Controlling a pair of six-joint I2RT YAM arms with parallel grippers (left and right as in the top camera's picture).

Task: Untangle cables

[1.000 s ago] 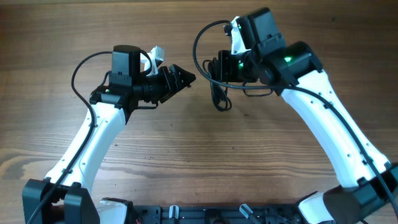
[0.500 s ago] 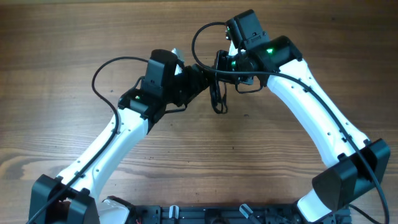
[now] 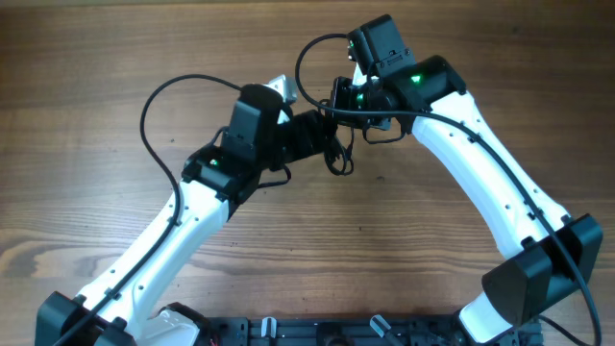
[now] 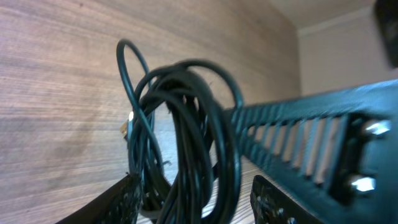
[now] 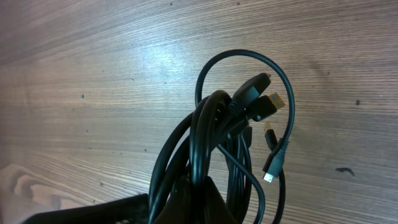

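The cables (image 3: 338, 160) are a bunch of thin black cords hanging in loops just above the wooden table. In the right wrist view the cables (image 5: 211, 134) show several plug ends, one with a pale metal tip (image 5: 268, 178). My right gripper (image 3: 338, 108) is shut on the top of the bunch, which shows in the right wrist view (image 5: 208, 200). My left gripper (image 3: 325, 135) is open, and in the left wrist view (image 4: 196, 190) its fingers stand on either side of the cables (image 4: 186, 124).
The wooden table (image 3: 115, 58) stretches on all sides. The thick black wires of the arms arc above each wrist, one (image 3: 163, 96) on the left and one (image 3: 306, 58) on the right. A black rail (image 3: 317, 332) lies at the front edge.
My left arm has swung right, bringing its open fingers around the hanging bunch. My right arm lowered slightly with the cables, then held still.
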